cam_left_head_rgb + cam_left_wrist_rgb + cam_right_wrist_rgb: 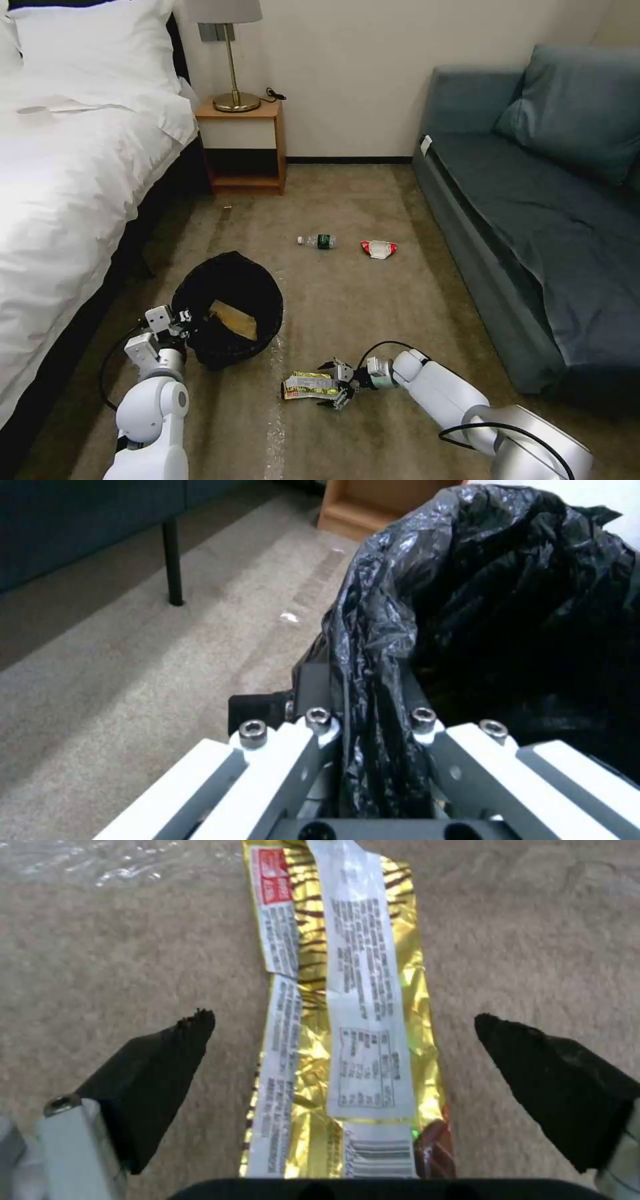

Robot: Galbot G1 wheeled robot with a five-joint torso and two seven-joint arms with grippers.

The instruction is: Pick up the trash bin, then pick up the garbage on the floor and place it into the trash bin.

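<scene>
Beige carpeted floor (347,313) between a bed and a sofa: a clear bottle (317,241) with a dark green label lies near a red-and-white wrapper (379,249) toward the far wall. Closer in, a gold snack wrapper (307,385) lies flat on the carpet. A nightstand (243,143) stands on the floor against the wall.

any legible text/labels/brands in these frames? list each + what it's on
Nothing can be quoted.
Snack wrapper, between the open right gripper fingers: white print panels, a red patch and a barcode, all too blurred to read.
Bottle: dark green label, too small.
Red-and-white wrapper: too small.
Trash bin, held by the left gripper: no text.
</scene>
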